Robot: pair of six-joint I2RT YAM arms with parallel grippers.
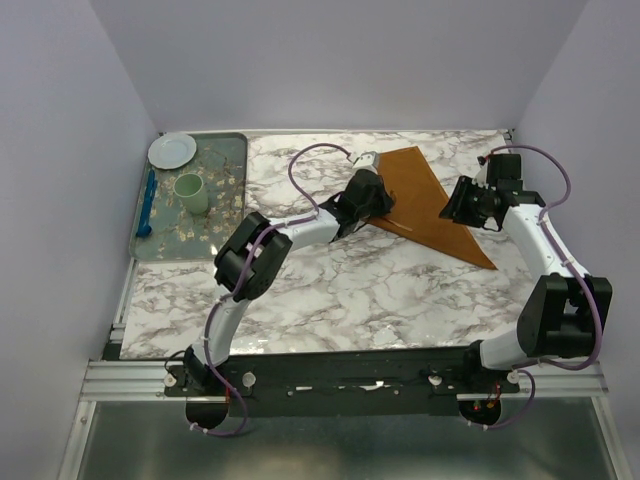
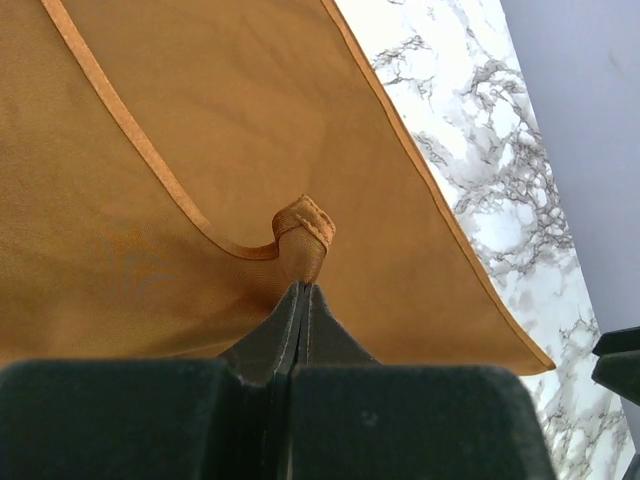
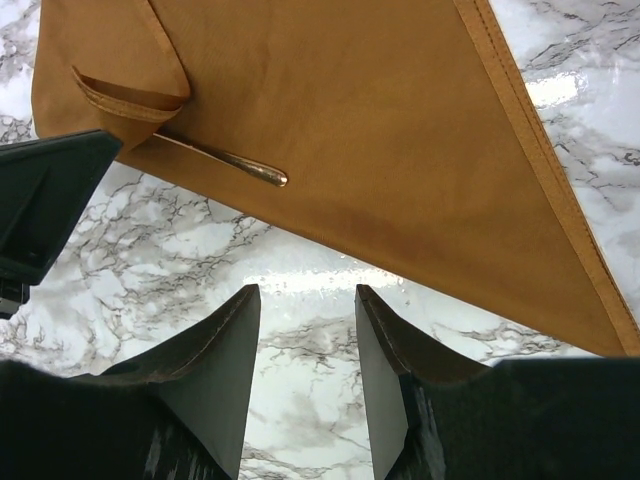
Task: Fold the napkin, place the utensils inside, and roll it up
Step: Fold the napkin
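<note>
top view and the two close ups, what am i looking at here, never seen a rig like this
These are two robot arms bolted at the near edge of a marble table. The wide picture looks down from above and behind them; each close-up comes from a camera on one wrist, with that arm's own gripper dark at the bottom. On the table lies an orange napkin folded into a triangle, with a fork handle poking out from under a turned-over corner. The left gripper is shut on a pinch of the napkin's edge. The right gripper is open over bare table, holding nothing. At far left a tray holds a plate, a cup and a blue utensil.
</note>
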